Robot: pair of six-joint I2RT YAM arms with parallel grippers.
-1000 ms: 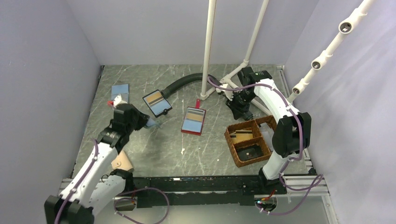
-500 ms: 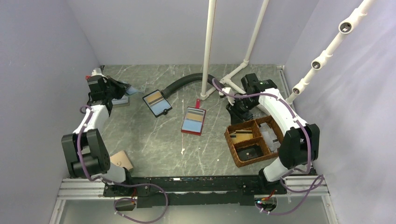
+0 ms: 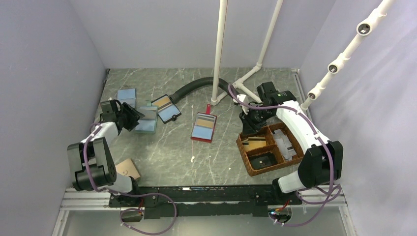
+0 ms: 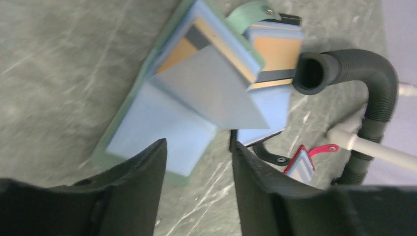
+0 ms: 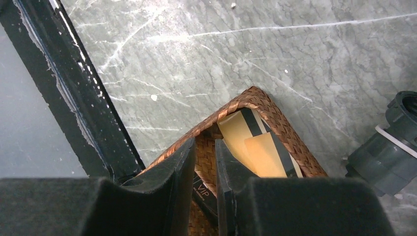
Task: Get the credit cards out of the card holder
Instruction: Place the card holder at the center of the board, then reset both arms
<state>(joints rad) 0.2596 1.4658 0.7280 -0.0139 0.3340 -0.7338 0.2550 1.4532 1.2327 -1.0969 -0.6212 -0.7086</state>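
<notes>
Showing the marbled table, with the two arms working well apart. At right stands a divided wicker basket; left of centre lies the teal card holder, flat, with the black-edged holder just beside it and the red-edged holder farther right. One pale blue-grey credit card projects at a tilt from the teal holder's pocket; a loose blue card lies near, by the wall.

The left gripper faces the holder, jaws moderately apart and empty. The step appears to be letting go of the teal holder, just laid down. The projecting card is best pinched at its free corner alone, clear of the holder's face, and drawn along the pocket's line, since the unpinned holder may slide.

The right gripper hovers at the basket's corner, jaws narrow; whether they grip anything cannot be told.

The left wrist view best reveals the card's tilt. The right wrist view best shows the tan, dark-striped cards in the basket.
</notes>
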